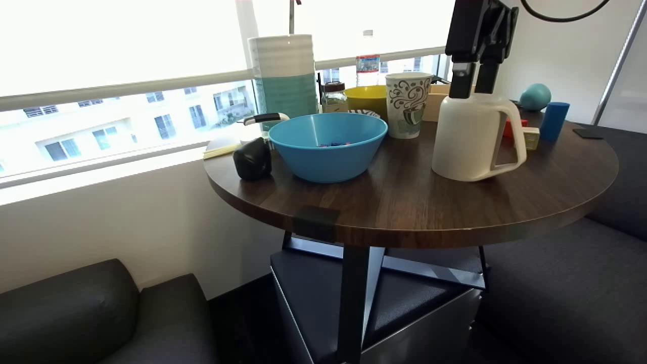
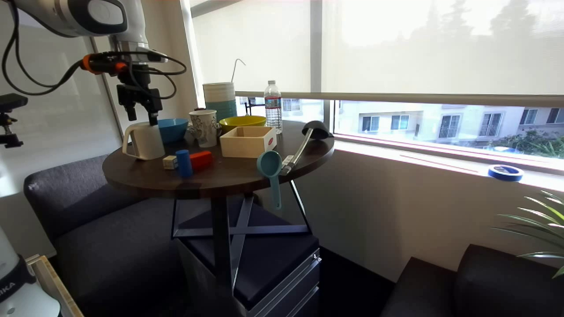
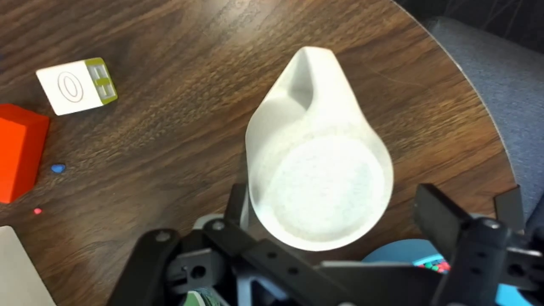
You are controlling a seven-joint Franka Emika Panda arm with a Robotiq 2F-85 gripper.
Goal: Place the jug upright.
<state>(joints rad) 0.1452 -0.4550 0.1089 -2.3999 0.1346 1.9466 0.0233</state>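
Note:
The cream-white jug (image 1: pixel 460 136) stands on the round wooden table in both exterior views (image 2: pixel 147 143). In the wrist view the jug (image 3: pixel 327 187) shows what looks like a closed round base facing up, so it appears upside down. Its handle points to the top of that view. My gripper (image 1: pixel 472 95) points down at the jug's top in both exterior views (image 2: pixel 142 119). In the wrist view the gripper (image 3: pixel 333 199) is open, its fingers wide apart. One finger is close beside the jug's wall, the other apart from it. Contact cannot be told.
A blue bowl (image 1: pixel 328 156) and a patterned paper cup (image 1: pixel 407 106) stand near the jug. A blue cylinder (image 2: pixel 184 164), a red block (image 2: pixel 201 160) and a small white block (image 3: pixel 70 87) lie on the handle side. A wooden box (image 2: pixel 240 143) stands farther off.

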